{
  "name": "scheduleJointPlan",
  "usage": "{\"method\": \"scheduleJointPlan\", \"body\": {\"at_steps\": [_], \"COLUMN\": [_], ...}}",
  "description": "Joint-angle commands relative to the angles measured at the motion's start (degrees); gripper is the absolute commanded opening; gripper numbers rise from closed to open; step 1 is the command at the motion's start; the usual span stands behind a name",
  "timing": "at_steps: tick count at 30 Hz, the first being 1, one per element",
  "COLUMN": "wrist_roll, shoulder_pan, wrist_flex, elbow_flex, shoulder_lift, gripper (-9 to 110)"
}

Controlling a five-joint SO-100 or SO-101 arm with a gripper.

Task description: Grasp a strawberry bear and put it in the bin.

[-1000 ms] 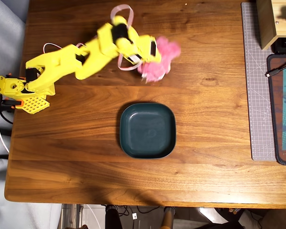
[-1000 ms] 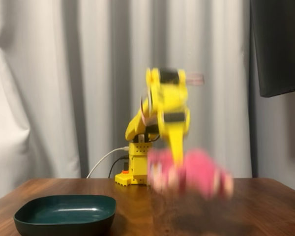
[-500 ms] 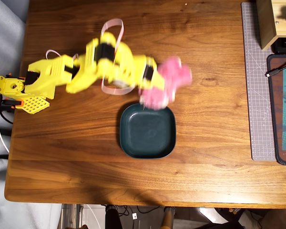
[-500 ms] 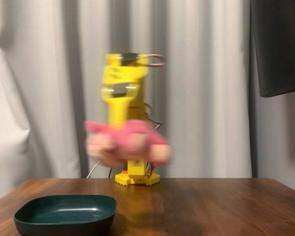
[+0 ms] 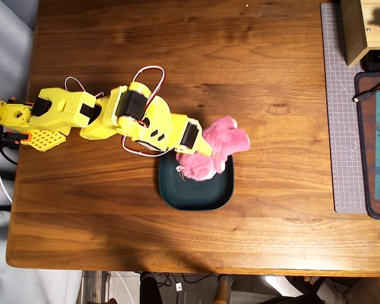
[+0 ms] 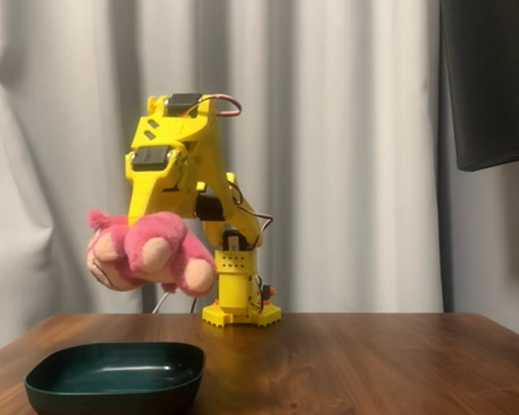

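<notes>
Yellow arm [image 5: 114, 117] reaches rightward from base at table's left edge in overhead view. Gripper [image 5: 199, 149] clamped on strawberry bear [image 5: 214, 155]; jaws buried in pink plush, fingertips hidden. In fixed view bear [image 6: 147, 251] hangs in air, well clear of wooden table [image 6: 372, 363]. Bear sits above upper rim of bin [image 5: 196, 193]. Bin [image 6: 112, 373] interior bare.

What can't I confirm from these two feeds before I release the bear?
- Claw fingertips: in the overhead view the strawberry bear covers them; in the fixed view its plush hides the claw too, so the grip is unseen.
- Far part of the bin: overhead, bear and arm cover it.
- Bin floor: in the fixed view the near wall blocks it.
- Items along the overhead view's right edge are cut off.
</notes>
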Motion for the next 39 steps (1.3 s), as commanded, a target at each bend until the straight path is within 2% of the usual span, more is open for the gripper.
{"method": "scheduleJointPlan", "body": {"at_steps": [1, 8, 32, 39], "wrist_roll": [-0.53, -0.53, -4.75, -4.75], "shoulder_pan": [0.0, 0.35, -6.33, -4.31], "wrist_flex": [2.9, 2.9, 1.85, 2.72], "elbow_flex": [1.93, 10.28, 5.54, 6.33], "shoulder_lift": [4.66, 8.96, 7.56, 6.59], "gripper": [0, 0, 0, 23]}}
